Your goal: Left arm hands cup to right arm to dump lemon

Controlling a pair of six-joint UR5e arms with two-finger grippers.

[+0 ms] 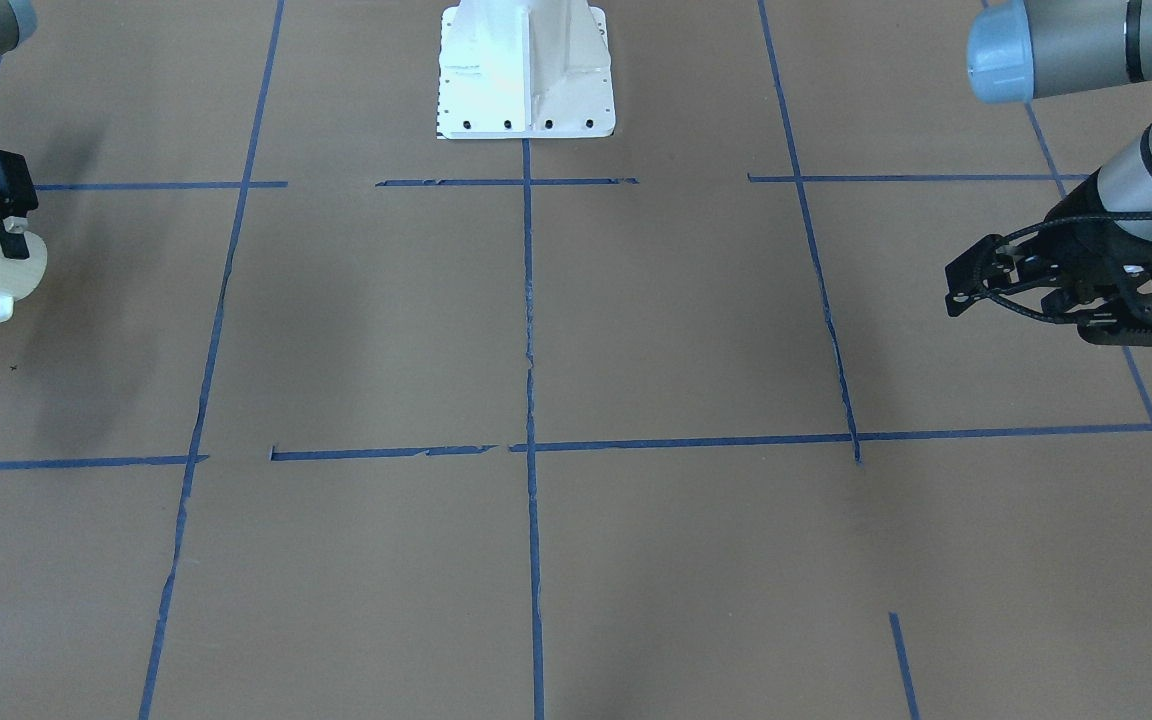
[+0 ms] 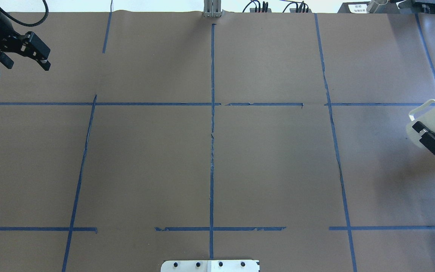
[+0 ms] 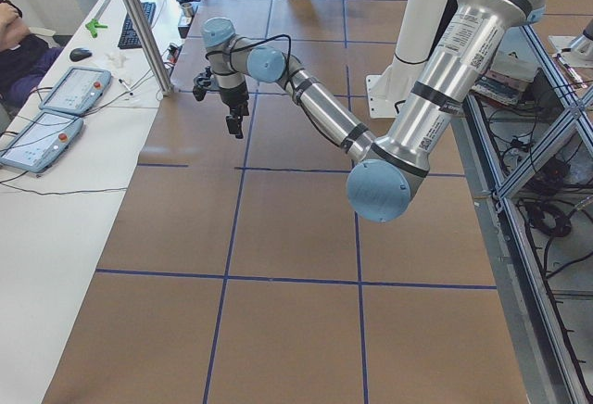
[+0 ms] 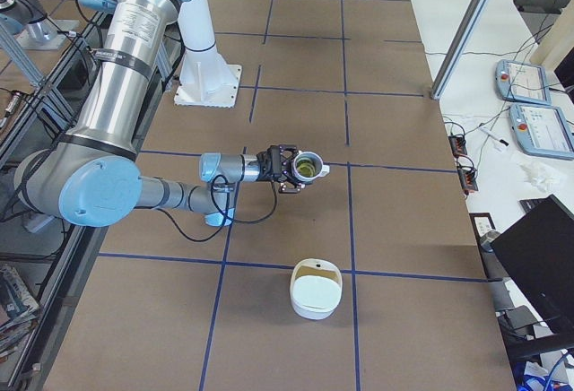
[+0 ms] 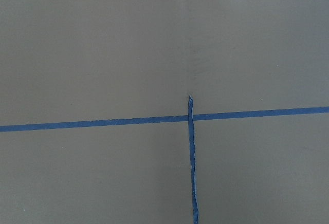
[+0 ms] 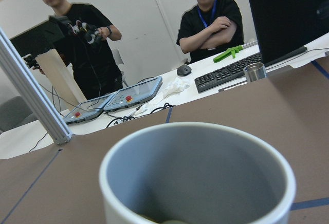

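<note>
You had the right gripper (image 4: 289,169) clamped on the cup (image 2: 434,117), which hung clear of the table (image 2: 217,170) and was tipped toward its side. The lemon (image 4: 308,168) sat inside the cup, just past the fingers. A white bowl (image 4: 316,291) stood on the table near that gripper, below and beyond the cup's mouth. Well apart, across the table, your left gripper (image 2: 26,62) hung with its 2 fingers spread, holding nothing.
</note>
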